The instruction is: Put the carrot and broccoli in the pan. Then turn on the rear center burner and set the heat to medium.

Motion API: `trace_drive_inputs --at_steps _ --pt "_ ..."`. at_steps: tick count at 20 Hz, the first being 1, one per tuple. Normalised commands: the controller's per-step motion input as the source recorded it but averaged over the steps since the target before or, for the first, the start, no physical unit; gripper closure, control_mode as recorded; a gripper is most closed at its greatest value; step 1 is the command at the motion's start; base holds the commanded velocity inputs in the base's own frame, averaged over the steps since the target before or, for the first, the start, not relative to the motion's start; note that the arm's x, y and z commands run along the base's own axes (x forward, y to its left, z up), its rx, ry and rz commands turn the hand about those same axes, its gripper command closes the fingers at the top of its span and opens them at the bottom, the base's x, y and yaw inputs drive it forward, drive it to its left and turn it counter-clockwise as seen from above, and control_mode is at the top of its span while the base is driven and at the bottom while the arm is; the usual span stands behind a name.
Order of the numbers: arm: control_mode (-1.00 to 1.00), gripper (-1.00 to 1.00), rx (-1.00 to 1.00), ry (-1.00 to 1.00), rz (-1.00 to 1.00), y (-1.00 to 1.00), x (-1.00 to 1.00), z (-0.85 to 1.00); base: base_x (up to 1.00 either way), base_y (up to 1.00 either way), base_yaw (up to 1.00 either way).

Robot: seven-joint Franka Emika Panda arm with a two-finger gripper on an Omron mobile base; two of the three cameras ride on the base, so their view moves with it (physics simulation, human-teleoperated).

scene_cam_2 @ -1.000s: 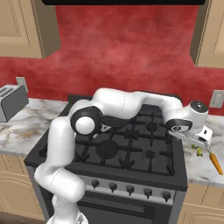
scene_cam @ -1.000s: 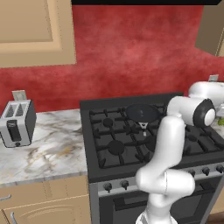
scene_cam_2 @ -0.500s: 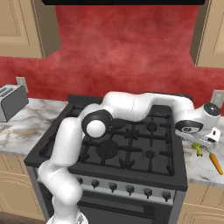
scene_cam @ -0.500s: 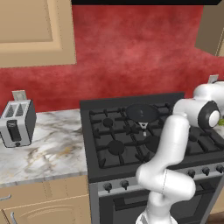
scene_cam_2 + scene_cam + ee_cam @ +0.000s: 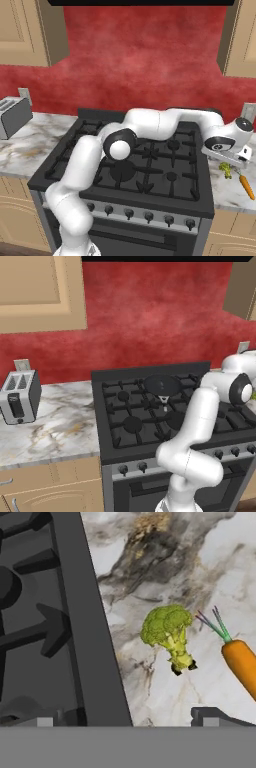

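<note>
Two fingertips of gripper [image 5: 127, 717] apart, nothing between. Arm now stretched further right than half second back, hand past stove edge, over marble counter [image 5: 165, 557]. Broccoli [image 5: 167, 633] below gripper; carrot [image 5: 241, 660] just beside. Pan [image 5: 162, 386] on rear burner.

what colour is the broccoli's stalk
Pale yellow-green, under a darker green head; the broccoli shows best in the hand view.

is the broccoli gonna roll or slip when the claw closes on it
The broccoli lies on its side on the marble counter, lumpy head wider than the stalk, so it would probably rock or pivot rather than roll far. The bumpy crown should give the pads some purchase; the narrow stalk looks likelier to slip out. It looks small and probably light, so a nudge could shove it toward the carrot.
</note>
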Motion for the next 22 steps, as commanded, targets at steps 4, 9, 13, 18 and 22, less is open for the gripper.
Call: trace_drive_inputs --at_steps 4,9,13,18,22 --pt "-1.0 -1.0 0.0 0.04 0.0 0.0 0.31 -0.21 0.0 0.0 0.0" --pt "-1.0 -1.0 0.0 0.01 0.0 -0.05 0.21 -0.01 0.0 0.0 0.0" --pt "-1.0 -1.0 0.0 0.01 0.0 -0.19 0.13 0.01 0.0 0.0 0.0" --pt "-1.0 -1.0 0.0 0.06 0.0 -0.16 0.1 0.0 0.0 0.0 0.0" --pt "-1.0 -1.0 -0.07 0.15 0.0 -0.13 0.14 -0.07 0.0 0.0 0.0"
